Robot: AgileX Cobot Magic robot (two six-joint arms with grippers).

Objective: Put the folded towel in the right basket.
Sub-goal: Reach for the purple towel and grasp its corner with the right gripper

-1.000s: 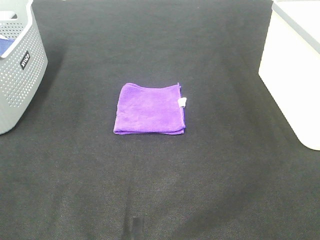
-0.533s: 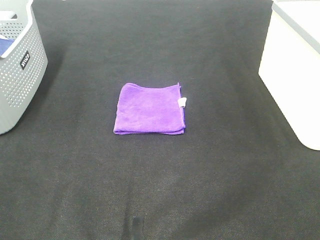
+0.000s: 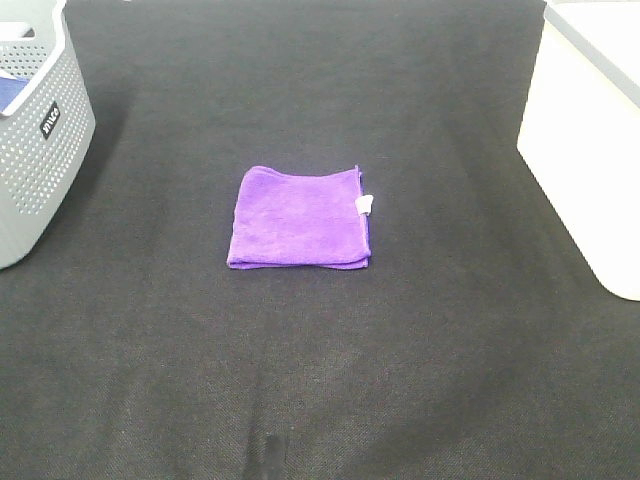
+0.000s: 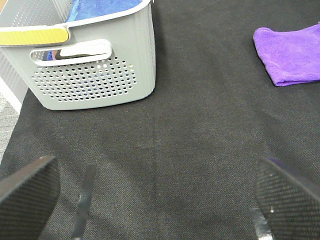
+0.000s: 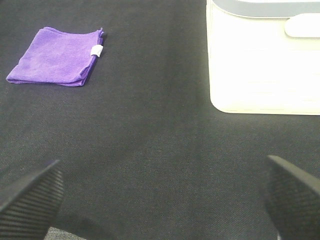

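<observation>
A folded purple towel with a small white tag lies flat in the middle of the black cloth. It also shows in the left wrist view and the right wrist view. The white right basket stands at the right edge, also in the right wrist view. Neither arm shows in the exterior view. My left gripper is open and empty, near the grey basket. My right gripper is open and empty, between the towel and the white basket, well short of both.
A grey perforated basket stands at the left edge; in the left wrist view it holds blue cloth. The black cloth covers the table.
</observation>
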